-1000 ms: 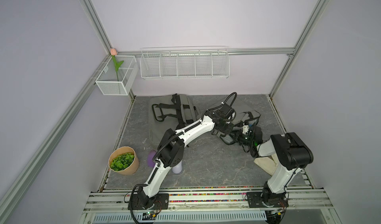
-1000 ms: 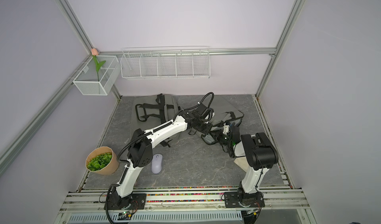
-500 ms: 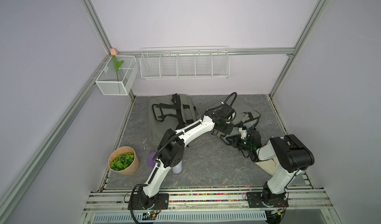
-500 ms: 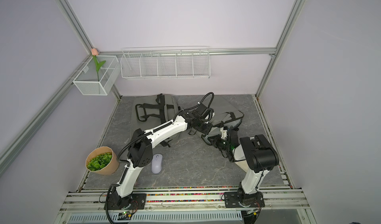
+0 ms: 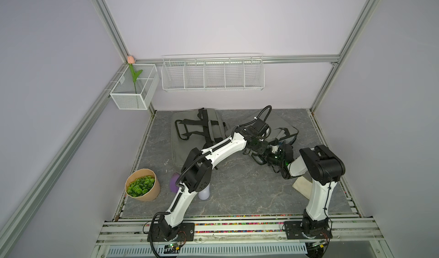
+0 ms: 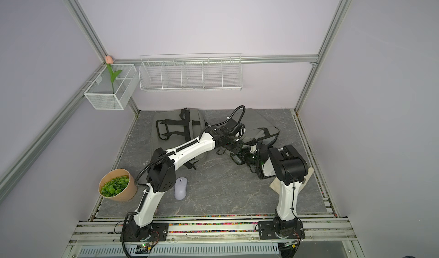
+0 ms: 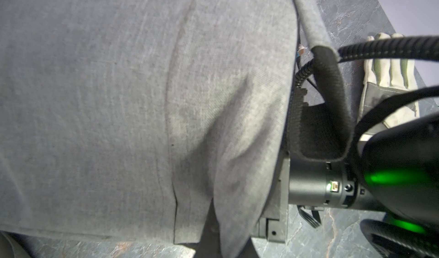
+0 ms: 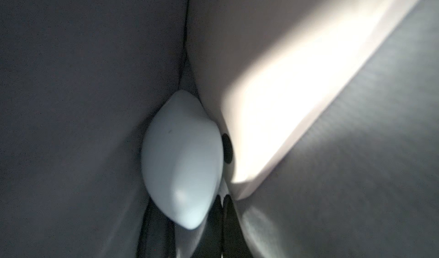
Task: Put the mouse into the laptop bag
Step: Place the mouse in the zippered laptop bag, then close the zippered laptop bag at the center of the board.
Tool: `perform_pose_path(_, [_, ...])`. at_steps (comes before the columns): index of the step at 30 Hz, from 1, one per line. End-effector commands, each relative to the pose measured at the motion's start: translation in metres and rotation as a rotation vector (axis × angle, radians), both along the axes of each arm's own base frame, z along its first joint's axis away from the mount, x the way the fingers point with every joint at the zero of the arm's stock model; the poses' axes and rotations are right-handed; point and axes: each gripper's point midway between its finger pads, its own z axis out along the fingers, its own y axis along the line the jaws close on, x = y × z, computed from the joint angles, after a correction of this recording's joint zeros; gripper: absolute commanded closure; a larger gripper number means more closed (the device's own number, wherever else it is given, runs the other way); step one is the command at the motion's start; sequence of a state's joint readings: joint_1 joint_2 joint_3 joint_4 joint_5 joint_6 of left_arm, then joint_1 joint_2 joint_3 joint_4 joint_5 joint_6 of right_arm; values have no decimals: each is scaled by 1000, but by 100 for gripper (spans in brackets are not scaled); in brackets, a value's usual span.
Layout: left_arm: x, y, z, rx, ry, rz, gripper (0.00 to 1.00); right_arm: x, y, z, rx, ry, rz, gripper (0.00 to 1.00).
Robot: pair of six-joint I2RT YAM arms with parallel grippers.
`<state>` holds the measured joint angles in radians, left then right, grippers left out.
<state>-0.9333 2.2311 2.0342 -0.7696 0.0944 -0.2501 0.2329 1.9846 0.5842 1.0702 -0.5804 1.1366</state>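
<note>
Progress: in the last second the right arm (image 5: 297, 166) has pushed further left into the mouth of the laptop bag (image 5: 285, 128) at far right, so the mouse (image 8: 183, 159) is now inside, dark lining all round, right gripper (image 8: 187, 213) shut and pressing against it. Left gripper (image 5: 256, 148) is clamped on the bag's flap, holding it open. Just release and back out, I reckon. Spare mouse (image 6: 180, 188) sits near-left, untouched.

Looking steeply down from high at the front, well back from the open grey fabric laptop bag (image 5: 281, 124), in both top views, side by side and sharing nearly the whole scene. From the left wrist, pressed close against that bag's outer cloth; from the right wrist, buried inside it, very near, blurred.
</note>
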Motion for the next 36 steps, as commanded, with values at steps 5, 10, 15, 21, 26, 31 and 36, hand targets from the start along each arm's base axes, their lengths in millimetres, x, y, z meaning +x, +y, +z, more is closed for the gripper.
perform_pose_path(5, [-22, -27, 27, -89, 13, -81, 100, -34, -6, 1, -70, 16, 27, 93])
perform_pose_path(10, [-22, -26, 30, -92, 8, -82, 100, -48, -15, 7, -110, 15, 22, 93])
perform_pose_path(15, [-23, -26, 31, -93, 11, -84, 100, -46, -35, 14, -135, 9, -30, 93])
perform_pose_path(21, [-24, -27, 28, -93, 19, -86, 100, -24, -50, 23, -139, -8, -65, 93])
perform_pose_path(26, [-25, -30, 25, -97, 30, -90, 100, -3, -42, 29, -117, -38, -59, 93])
perform_pose_path(31, [-24, -31, 23, -97, 36, -90, 100, 7, -24, 22, -130, -34, -30, 93])
perform_pose_path(36, [-25, -31, 21, -94, 38, -92, 100, 10, -18, 6, -99, -11, -27, 93])
